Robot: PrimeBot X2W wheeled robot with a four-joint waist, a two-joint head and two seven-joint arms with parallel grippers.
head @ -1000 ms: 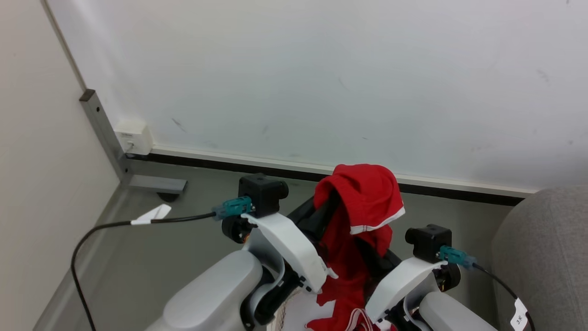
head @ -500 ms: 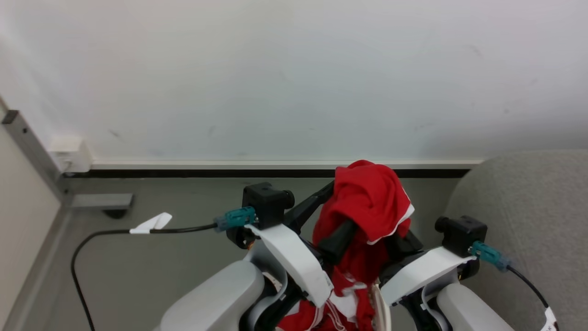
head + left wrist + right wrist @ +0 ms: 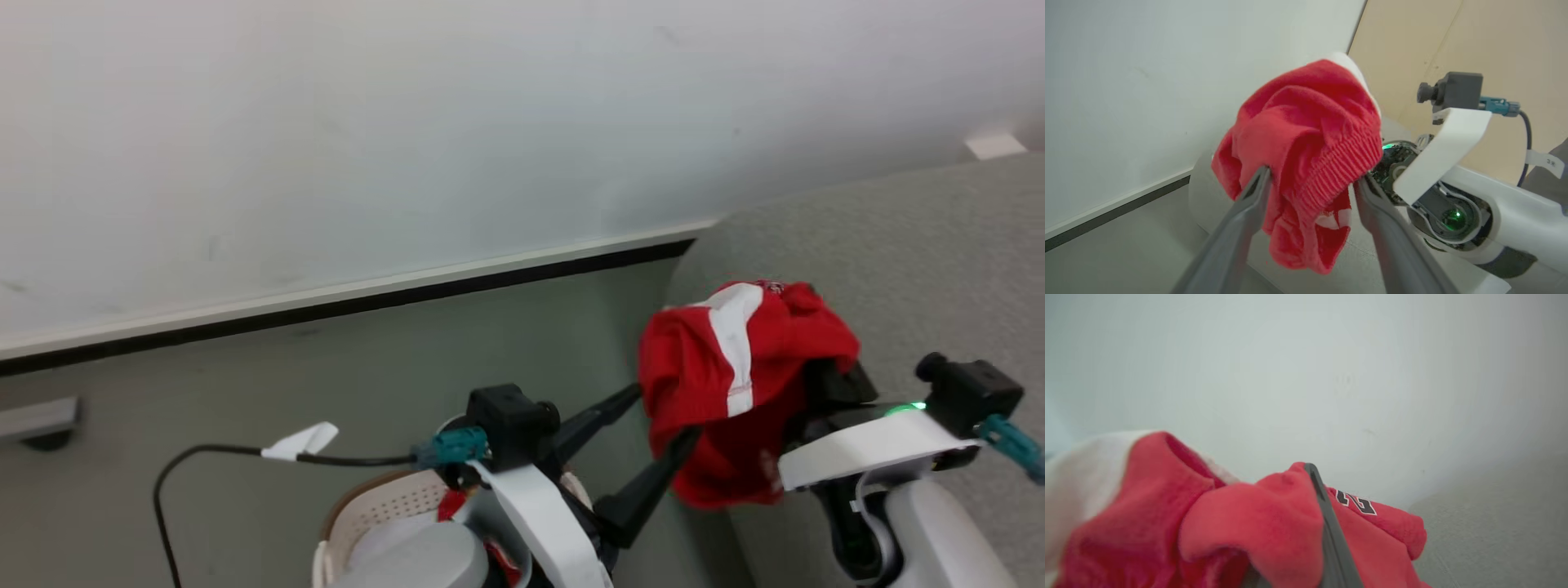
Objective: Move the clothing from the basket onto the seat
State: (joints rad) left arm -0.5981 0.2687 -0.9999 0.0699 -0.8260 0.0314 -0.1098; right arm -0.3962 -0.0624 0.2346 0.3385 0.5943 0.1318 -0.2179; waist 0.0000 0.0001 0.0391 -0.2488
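Head view, bottom centre: basket (image 3: 359, 510) with red fabric (image 3: 447, 505) inside. Right of centre: clothing (image 3: 735, 359) bunched at the seat (image 3: 898, 269) edge.
Left wrist view: left gripper (image 3: 1312, 179) spread wide beside the bundle, pinched together a second ago.
Right wrist view: right gripper (image 3: 1314, 477) clamped on clothing.

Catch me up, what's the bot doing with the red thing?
Mid-carry on a laundry move. The right gripper is shut on a red garment with a white stripe, holding it up at the edge of the grey sofa, not yet set down. The left gripper is open, fingers either side of the cloth without clamping. The basket sits below with some red cloth inside.
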